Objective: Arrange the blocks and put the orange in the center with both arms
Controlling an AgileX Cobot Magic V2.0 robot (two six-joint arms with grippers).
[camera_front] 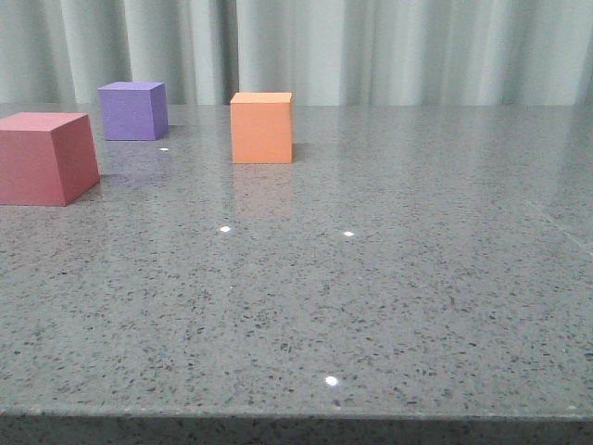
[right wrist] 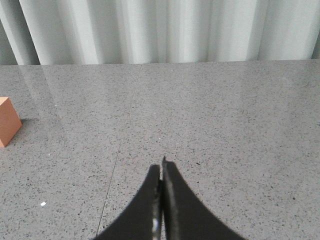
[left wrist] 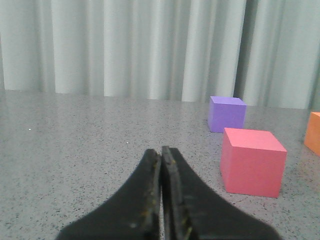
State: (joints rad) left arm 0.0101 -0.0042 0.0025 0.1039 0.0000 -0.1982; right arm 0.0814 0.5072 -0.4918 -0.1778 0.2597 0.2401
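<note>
Three blocks stand on the grey speckled table (camera_front: 371,306). The pinkish-red block (camera_front: 44,156) is at the left edge, nearest the front. Behind it stands the purple block (camera_front: 134,110). The orange block (camera_front: 262,127) sits to their right, left of the table's middle. Neither arm shows in the front view. My left gripper (left wrist: 161,151) is shut and empty, with the pinkish-red block (left wrist: 252,161), the purple block (left wrist: 227,113) and a sliver of the orange block (left wrist: 314,132) ahead to one side. My right gripper (right wrist: 162,165) is shut and empty; the orange block (right wrist: 7,121) is cut by the frame's edge.
Pale pleated curtains (camera_front: 371,46) hang behind the table's far edge. The table's front edge (camera_front: 296,414) runs across the bottom of the front view. A thin seam (right wrist: 120,150) crosses the tabletop near the right gripper.
</note>
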